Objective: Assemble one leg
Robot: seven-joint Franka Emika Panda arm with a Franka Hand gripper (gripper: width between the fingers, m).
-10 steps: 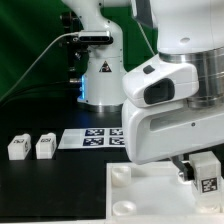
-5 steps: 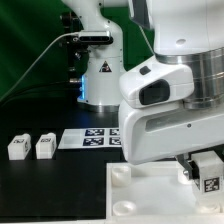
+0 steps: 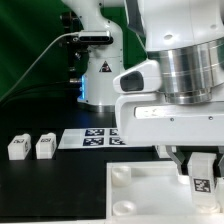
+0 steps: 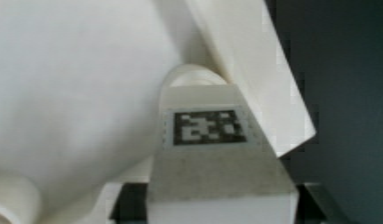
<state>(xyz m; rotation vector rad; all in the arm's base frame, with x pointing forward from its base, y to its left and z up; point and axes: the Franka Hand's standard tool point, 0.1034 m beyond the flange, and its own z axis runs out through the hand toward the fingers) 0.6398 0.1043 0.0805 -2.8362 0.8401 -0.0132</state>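
My gripper (image 3: 198,172) is shut on a white leg (image 3: 201,177) with a black-and-white tag on its face, holding it over the near right part of the large white square panel (image 3: 135,195). In the wrist view the leg (image 4: 214,150) fills the middle between my two dark fingers (image 4: 142,200), its far end over a corner of the panel (image 4: 81,100). Two more legs (image 3: 19,147) (image 3: 45,146) lie on the black table at the exterior view's left.
The marker board (image 3: 92,138) lies flat on the table behind the panel. The arm's white base (image 3: 100,75) stands at the back. The arm's body fills the upper right of the exterior view.
The wrist has turned, so the arm's housing shows a different face. The held leg has stayed over the panel's right part, shifting slightly.
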